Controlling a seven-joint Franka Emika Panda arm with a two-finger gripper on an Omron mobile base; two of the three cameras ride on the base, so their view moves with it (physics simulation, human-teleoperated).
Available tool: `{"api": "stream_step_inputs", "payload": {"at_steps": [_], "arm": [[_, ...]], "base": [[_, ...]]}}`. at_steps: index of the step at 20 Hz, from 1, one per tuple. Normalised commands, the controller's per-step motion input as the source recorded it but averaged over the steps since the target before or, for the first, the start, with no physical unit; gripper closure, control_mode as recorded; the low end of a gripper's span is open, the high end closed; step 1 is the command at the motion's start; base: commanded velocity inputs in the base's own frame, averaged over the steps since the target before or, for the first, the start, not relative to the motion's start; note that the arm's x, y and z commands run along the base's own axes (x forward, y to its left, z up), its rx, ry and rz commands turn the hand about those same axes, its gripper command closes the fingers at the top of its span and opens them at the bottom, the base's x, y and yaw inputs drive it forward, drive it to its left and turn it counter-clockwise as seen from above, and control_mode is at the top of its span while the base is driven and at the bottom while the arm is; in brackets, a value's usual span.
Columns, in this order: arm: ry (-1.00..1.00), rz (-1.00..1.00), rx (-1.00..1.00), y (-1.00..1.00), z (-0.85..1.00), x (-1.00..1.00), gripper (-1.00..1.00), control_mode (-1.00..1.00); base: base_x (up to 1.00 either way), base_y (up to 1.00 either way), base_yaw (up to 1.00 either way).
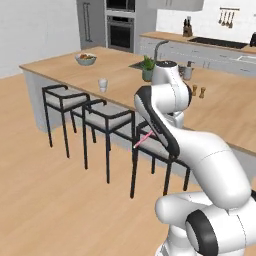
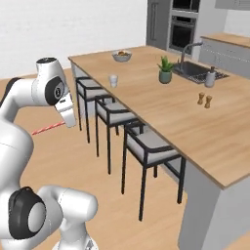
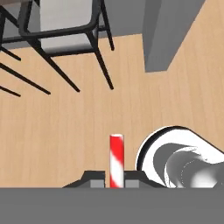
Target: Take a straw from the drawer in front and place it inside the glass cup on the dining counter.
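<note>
Straw clamped in end effector (hand view); glass cup on dining counter.

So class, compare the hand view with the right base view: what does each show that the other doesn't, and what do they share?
Hand view only: two dark fingertips closed on the red-and-white striped straw.

Right base view only: the long light-wood dining counter, small clear glass cup, fruit bowl, potted plant.

Both: the straw, the black-framed grey-seated stools, and the wood floor.
</note>
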Motion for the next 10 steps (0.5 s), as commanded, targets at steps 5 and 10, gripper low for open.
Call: {"api": "stream_step_inputs", "payload": {"at_steps": [5, 10], "arm": [[0.0, 0.0, 0.0, 0.0, 0.0, 0.0, 1.0, 1.0], [0.0, 0.0, 0.0, 0.0, 0.0, 0.0, 1.0, 1.0]], "base": [[0.6, 1.0, -0.45], [0.54, 1.0, -0.43]]}}
